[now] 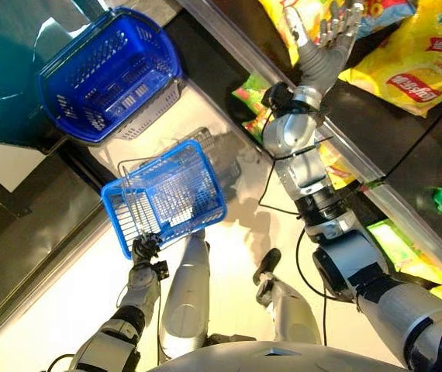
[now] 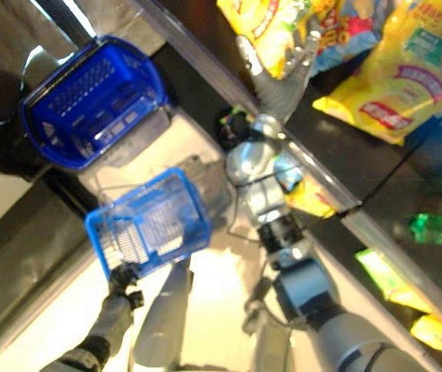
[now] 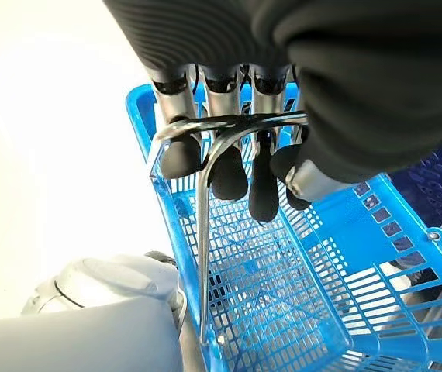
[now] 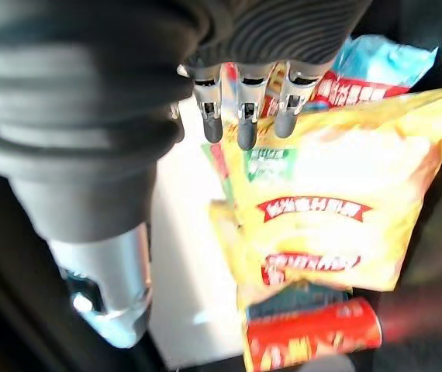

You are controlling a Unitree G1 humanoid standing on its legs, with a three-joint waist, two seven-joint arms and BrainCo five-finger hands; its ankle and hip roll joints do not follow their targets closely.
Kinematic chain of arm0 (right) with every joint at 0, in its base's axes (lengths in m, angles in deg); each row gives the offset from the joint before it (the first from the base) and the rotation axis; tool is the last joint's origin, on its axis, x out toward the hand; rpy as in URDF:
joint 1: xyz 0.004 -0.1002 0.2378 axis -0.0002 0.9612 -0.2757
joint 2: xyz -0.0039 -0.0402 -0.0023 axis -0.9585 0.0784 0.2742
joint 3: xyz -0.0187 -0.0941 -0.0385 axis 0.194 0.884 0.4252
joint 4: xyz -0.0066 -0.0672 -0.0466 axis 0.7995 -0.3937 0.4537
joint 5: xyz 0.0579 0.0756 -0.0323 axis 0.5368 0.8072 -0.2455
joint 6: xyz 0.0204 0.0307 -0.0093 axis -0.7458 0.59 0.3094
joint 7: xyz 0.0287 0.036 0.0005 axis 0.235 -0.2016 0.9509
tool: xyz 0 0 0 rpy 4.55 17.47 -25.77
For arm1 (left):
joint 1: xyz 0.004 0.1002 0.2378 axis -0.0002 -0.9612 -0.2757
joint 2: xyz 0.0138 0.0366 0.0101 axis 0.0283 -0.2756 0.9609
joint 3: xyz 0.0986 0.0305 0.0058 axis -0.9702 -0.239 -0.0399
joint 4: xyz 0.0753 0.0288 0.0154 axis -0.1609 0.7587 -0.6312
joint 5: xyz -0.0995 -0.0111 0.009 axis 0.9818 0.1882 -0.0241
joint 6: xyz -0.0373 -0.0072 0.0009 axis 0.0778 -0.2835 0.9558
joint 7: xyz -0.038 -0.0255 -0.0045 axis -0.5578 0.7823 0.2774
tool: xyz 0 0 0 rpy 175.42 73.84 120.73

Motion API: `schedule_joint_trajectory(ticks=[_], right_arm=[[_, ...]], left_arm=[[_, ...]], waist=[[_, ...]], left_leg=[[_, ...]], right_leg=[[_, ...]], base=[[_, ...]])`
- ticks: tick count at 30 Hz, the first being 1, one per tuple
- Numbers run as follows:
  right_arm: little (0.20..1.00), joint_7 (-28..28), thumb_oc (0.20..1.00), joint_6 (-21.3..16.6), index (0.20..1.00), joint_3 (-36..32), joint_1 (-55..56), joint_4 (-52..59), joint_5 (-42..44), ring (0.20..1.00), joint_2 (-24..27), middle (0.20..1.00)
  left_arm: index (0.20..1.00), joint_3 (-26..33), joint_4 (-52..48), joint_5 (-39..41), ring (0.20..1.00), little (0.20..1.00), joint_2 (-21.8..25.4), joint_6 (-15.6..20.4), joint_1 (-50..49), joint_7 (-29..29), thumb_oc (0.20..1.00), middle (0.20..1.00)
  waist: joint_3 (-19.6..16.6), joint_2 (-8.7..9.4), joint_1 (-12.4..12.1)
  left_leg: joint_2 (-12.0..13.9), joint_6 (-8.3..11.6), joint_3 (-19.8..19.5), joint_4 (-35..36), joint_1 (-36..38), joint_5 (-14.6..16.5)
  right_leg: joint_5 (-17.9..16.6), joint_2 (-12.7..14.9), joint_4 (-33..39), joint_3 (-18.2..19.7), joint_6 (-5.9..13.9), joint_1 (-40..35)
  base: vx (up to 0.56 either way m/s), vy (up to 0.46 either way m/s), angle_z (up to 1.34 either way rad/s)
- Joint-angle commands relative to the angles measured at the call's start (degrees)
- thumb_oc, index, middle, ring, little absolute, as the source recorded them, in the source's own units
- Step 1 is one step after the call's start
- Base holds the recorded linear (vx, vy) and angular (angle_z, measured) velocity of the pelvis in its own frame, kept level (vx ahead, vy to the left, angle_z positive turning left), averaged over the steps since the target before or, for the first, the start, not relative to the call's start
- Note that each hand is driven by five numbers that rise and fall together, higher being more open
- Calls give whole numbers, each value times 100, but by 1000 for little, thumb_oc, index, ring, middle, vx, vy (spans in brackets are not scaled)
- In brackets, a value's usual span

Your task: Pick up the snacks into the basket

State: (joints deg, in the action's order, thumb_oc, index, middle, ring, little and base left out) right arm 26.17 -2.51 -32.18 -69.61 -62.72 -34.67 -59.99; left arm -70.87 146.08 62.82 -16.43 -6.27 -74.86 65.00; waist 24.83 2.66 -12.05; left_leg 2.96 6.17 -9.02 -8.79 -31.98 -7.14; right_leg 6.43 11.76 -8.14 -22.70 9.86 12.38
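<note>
Just beyond the right hand (image 1: 331, 37), fingers spread wide, yellow snack bags (image 4: 322, 209) are lying, while the left hand (image 3: 229, 155) is gripping the basket (image 1: 167, 198) handle.

Both head views look steeply down, sharing the light-blue plastic mesh basket (image 1: 165, 198); wrist views sit very close behind each robot hand.

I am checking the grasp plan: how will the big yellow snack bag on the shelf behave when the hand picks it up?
The yellow snack bag looks puffy, so probably light and easily crushed. Its glossy film may slip between the right hand's open fingers. It will likely sag if pinched at one corner.
</note>
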Motion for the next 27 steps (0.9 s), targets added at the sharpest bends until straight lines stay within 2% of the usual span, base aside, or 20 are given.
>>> schedule_joint_trajectory(ticks=[1,7,14,27], right_arm=[[1000,-339,1000,-94,1000,-268,-324,287,-486,1000,159,1000],[1000,-735,1000,127,1000,-421,-500,151,-807,1000,226,1000],[1000,-771,1000,228,1000,-386,-519,92,-877,1000,219,1000],[1000,-1031,1000,396,1000,-474,-878,-849,-742,1000,348,1000]], left_arm=[[200,-181,-39,29,200,200,11,52,-125,-273,200,200],[200,-293,-105,-32,200,200,-28,55,-70,-375,200,200],[200,-338,-51,-18,200,200,-110,34,-40,-412,200,200],[200,-423,-86,14,200,200,-135,50,-21,-460,200,200]], waist=[[171,-14,-33],[216,-52,-34],[253,-58,16],[301,-101,43]], left_leg=[[-339,-435,44,-22,163,250],[-390,-450,10,-30,77,263],[-399,-470,39,-33,47,271],[-432,-473,41,18,-23,254]], right_leg=[[-801,72,-218,85,-57,424],[-800,72,-218,87,-63,501],[-817,74,-208,137,-77,561],[-844,78,-157,158,-70,632]], base=[[9,12,15],[11,13,5],[1,4,0],[0,0,0]])
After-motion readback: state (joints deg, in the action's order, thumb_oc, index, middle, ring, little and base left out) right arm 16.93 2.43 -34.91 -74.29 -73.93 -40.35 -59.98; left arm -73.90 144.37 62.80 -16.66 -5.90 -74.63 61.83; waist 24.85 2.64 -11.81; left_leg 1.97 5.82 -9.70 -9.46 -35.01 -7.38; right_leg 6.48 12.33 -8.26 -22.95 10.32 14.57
